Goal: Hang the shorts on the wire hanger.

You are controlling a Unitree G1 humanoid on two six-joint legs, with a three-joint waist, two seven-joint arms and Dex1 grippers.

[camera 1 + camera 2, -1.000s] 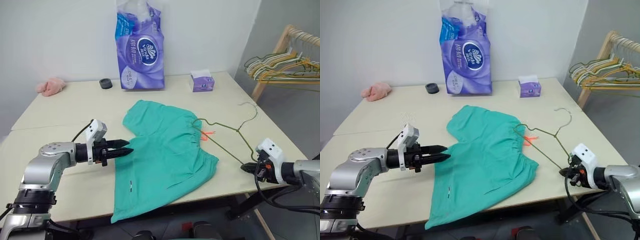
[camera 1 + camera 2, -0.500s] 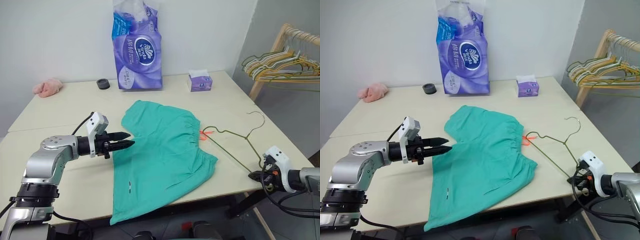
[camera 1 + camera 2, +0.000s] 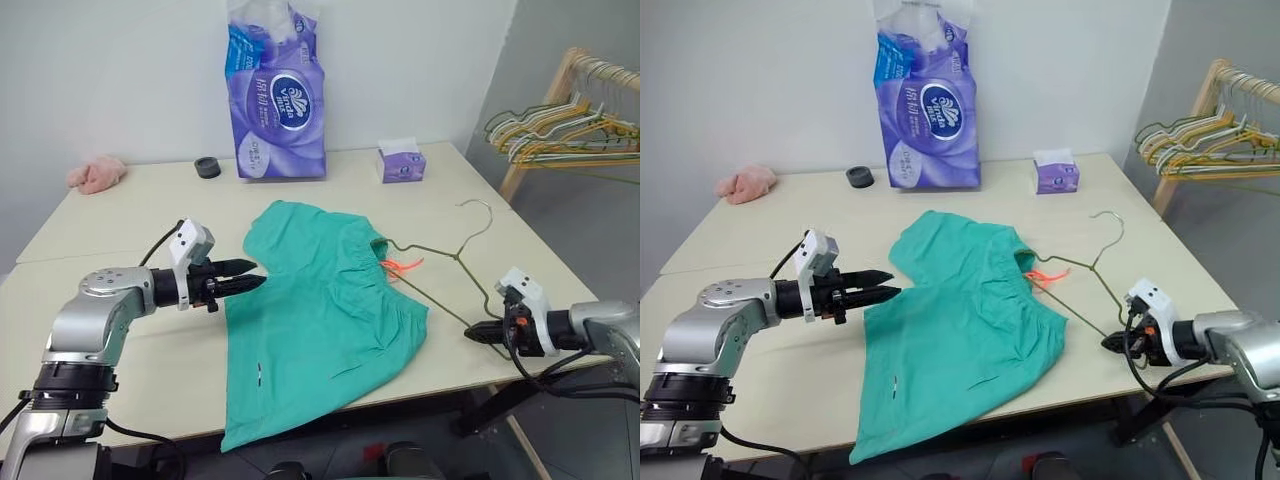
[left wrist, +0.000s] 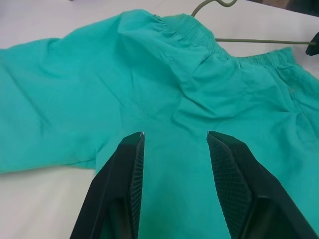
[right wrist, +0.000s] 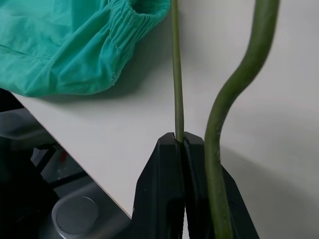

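**Hanger pinched, shorts flat on the tabletop**

My right gripper [image 3: 472, 333] has its jaws clamped on the wire hanger [image 3: 440, 262], whose far corner sits inside the waistband of the shorts [image 3: 325, 315]. The shorts lie spread on the tabletop [image 3: 130, 200]. My left gripper [image 3: 252, 283] hovers at their edge, jaws apart, holding nothing.

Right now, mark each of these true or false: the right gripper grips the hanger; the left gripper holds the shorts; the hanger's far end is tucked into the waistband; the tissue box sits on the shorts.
1. The right gripper is shut on the wire hanger. True.
2. The left gripper holds the shorts. False: it is open, over their edge.
3. The hanger's far end is in the waistband. True.
4. The tissue box sits on the shorts. False: it stands apart, farther back on the table.
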